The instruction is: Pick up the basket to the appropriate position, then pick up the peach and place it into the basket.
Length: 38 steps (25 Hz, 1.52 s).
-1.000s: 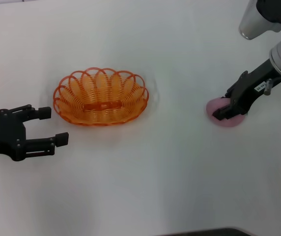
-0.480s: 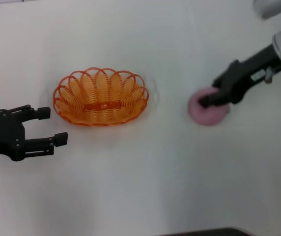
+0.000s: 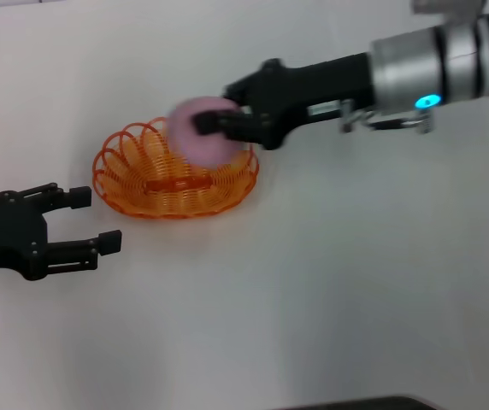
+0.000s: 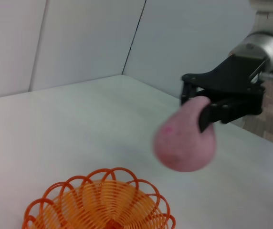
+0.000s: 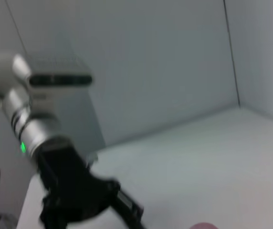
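The orange wire basket [image 3: 146,182] sits on the white table [image 3: 330,282] left of centre; it also shows in the left wrist view [image 4: 98,207]. My right gripper [image 3: 215,122] is shut on the pink peach [image 3: 195,130] and holds it in the air above the basket's right part. The left wrist view shows the peach [image 4: 184,140] held by that gripper [image 4: 204,112] above and beyond the basket. A sliver of the peach [image 5: 202,225] shows in the right wrist view. My left gripper [image 3: 92,221] is open and empty, low to the left of the basket.
The left arm [image 5: 62,186] shows large in the right wrist view. White walls [image 4: 79,43] stand behind the table.
My right gripper lifted the peach off the table at the right and carried it left, to above the basket. The left gripper and basket have not moved.
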Each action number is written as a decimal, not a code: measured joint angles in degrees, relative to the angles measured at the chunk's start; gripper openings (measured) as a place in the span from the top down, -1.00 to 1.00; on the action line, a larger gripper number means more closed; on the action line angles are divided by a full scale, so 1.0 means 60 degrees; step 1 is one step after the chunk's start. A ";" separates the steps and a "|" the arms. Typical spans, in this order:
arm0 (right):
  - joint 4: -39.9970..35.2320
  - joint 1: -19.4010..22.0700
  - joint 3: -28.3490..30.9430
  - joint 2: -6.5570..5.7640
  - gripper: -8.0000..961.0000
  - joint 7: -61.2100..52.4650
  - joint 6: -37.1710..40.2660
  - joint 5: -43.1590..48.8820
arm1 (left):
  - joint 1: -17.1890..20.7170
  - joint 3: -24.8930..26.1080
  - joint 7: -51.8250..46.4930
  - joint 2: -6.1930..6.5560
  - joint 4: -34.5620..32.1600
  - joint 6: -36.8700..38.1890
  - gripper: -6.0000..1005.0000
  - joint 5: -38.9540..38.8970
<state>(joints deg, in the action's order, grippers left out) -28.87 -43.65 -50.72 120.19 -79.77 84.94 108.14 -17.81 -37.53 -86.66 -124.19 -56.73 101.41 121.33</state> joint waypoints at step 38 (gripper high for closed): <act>0.1173 0.1199 -0.0041 -0.0203 -0.95 0.1915 0.0526 -0.2335 | -0.0073 0.0354 -0.0485 0.0018 0.0002 -0.0033 -0.75 -0.0039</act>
<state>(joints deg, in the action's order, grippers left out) -21.83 -36.46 -50.97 118.97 -68.28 88.10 94.13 -18.25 -35.41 -89.56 -124.08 -56.72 101.22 121.10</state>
